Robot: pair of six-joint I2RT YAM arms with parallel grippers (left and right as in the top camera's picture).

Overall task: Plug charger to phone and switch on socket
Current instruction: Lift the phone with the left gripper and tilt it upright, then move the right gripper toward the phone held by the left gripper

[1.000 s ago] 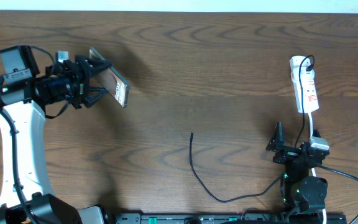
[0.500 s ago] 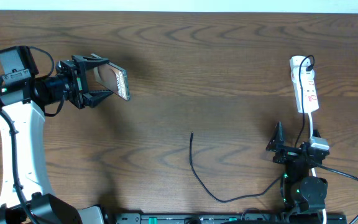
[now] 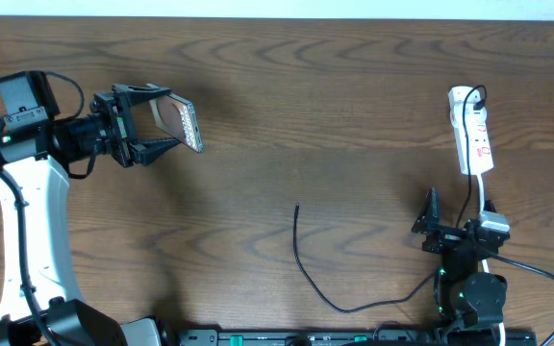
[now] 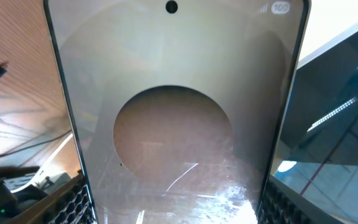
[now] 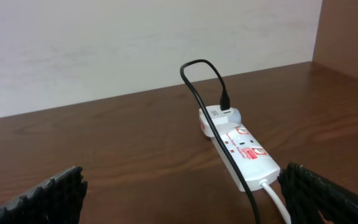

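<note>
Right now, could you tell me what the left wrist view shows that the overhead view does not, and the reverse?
Only the left wrist view shows the screen of the phone close up, with its camera hole at the top. Only overhead shows the socket and the whole length of the charger. Both show the phone held by the left gripper over the wooden table.

The charger (image 3: 301, 255) lies between phone (image 3: 178, 123), left, and socket (image 3: 471, 135).

"100" at top-rt of phone (image 4: 173, 93) screen; socket (image 5: 247, 155) red print illegible.
</note>
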